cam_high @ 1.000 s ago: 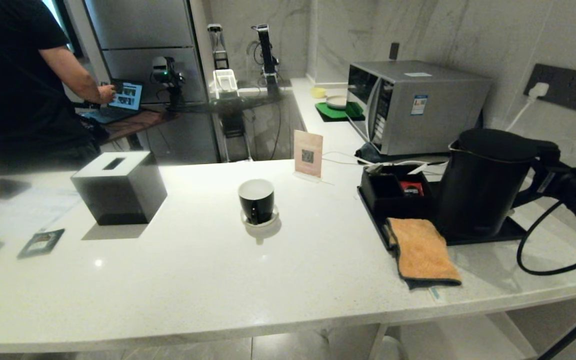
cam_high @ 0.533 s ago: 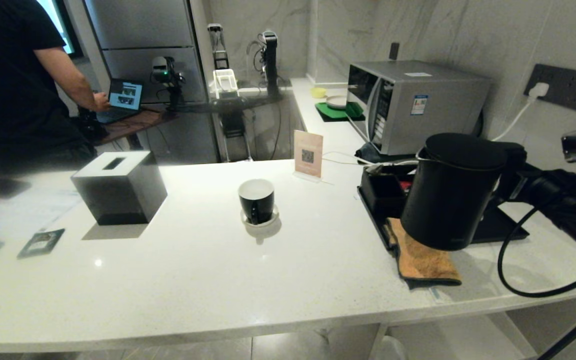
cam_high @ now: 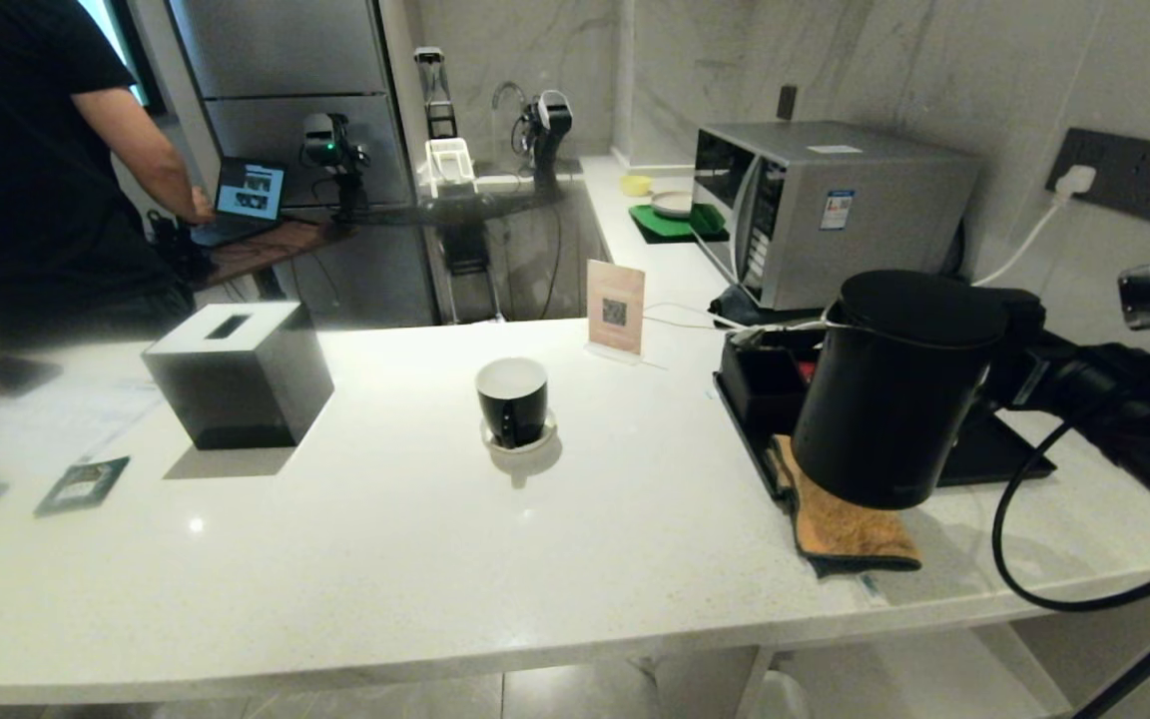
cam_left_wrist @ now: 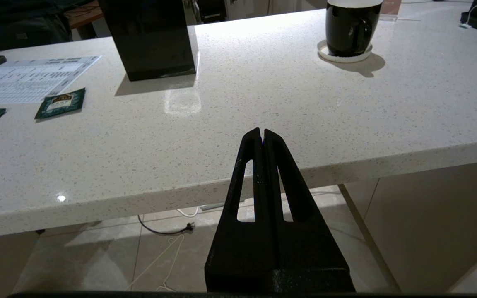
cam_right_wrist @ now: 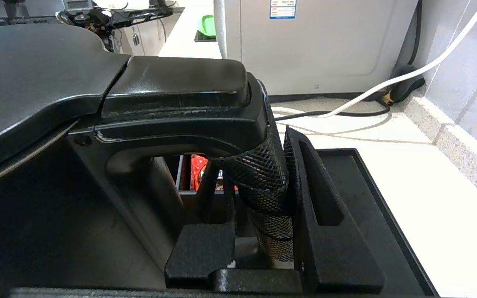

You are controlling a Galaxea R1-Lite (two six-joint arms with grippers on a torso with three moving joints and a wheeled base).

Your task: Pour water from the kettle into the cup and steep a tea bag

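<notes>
Counter (cam_high: pixel 415 559): you see it fill the lower half of the head view.
Cup (cam_high: pixel 512 399): centre of frame, standing on its saucer (cam_high: pixel 519 440).
Tissue box (cam_high: pixel 236 374): left of the cup, well apart.
Sachets (cam_high: pixel 82 484): lower left of the box, flat on the counter.
Sign card (cam_high: pixel 615 308): just behind and right of the cup.
Kettle (cam_high: pixel 894 384): right of centre, clear of the counter, above the cloth (cam_high: pixel 850 524) and the tray (cam_high: pixel 984 459).
Compartment box (cam_high: pixel 763 379): on the tray, behind the kettle's left side.
Microwave (cam_high: pixel 825 210): upper right, behind the tray.
Person (cam_high: pixel 36 170): upper left, behind the counter.
</notes>
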